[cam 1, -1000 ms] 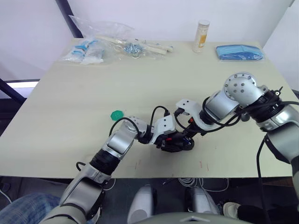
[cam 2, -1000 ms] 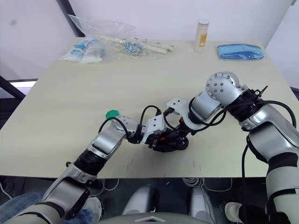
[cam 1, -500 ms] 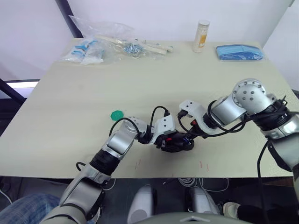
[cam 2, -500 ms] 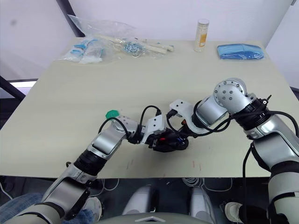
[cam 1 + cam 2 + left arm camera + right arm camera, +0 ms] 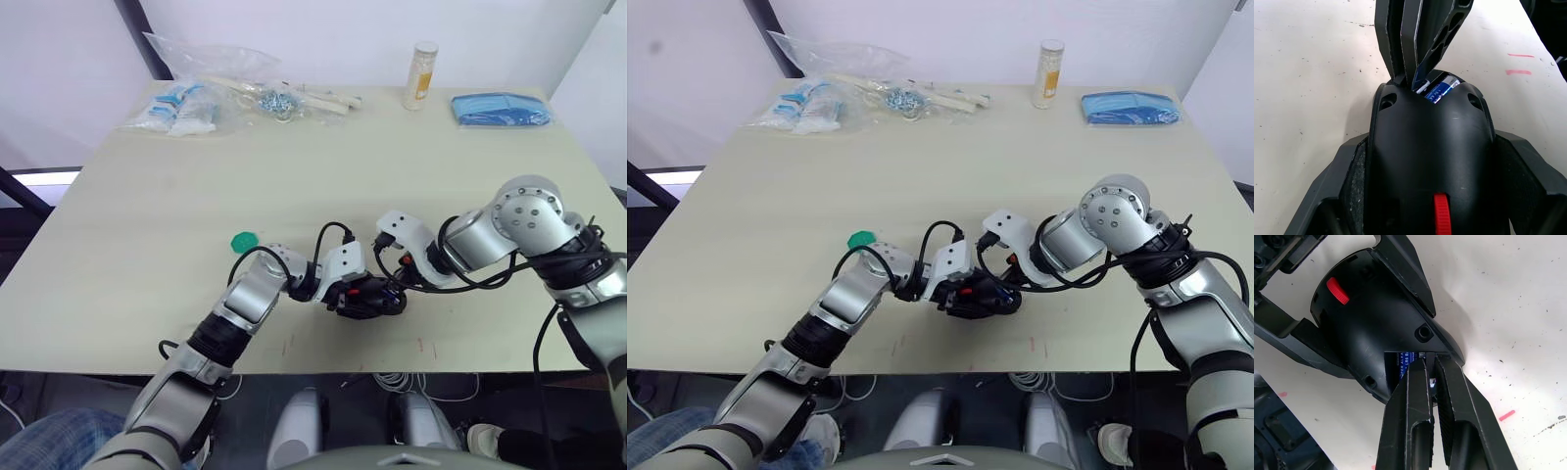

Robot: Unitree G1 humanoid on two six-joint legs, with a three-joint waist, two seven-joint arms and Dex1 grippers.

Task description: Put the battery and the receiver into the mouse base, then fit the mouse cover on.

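The black oval mouse base (image 5: 1371,328) with a red switch on its body is sitting on the pale wooden table (image 5: 323,186), near the near edge and about midway across. The left gripper (image 5: 1425,191) is clamping the base from both sides, its two black fingers pressing against the flanks.

Inside the base's open compartment, the small blue cylindrical battery (image 5: 1442,89) is lying in its bay. Its label is showing white lettering; in the right wrist view the fragments "ALKA" and "LR6" are readable, the rest being hidden by the compartment's edge.

The right gripper (image 5: 1431,377) is reaching into the same opening with its fingers nearly together, pinching a small pale object at the tips. That object is lying just beside the battery; it may be the receiver, but this cannot be told with certainty.

A round green disc (image 5: 243,240) is resting on the table to the left of the mouse base, apart from it.

Along the far edge, a clear plastic bag (image 5: 201,83) on the left is holding blue-and-white packets, pale sticks and a bundle of metal hardware; no print on them is legible. To the right of it, a tall clear cylindrical bottle (image 5: 422,74) with an orange label is standing upright, its writing too small to read. A flat blue packet (image 5: 502,109) is lying at the far right.
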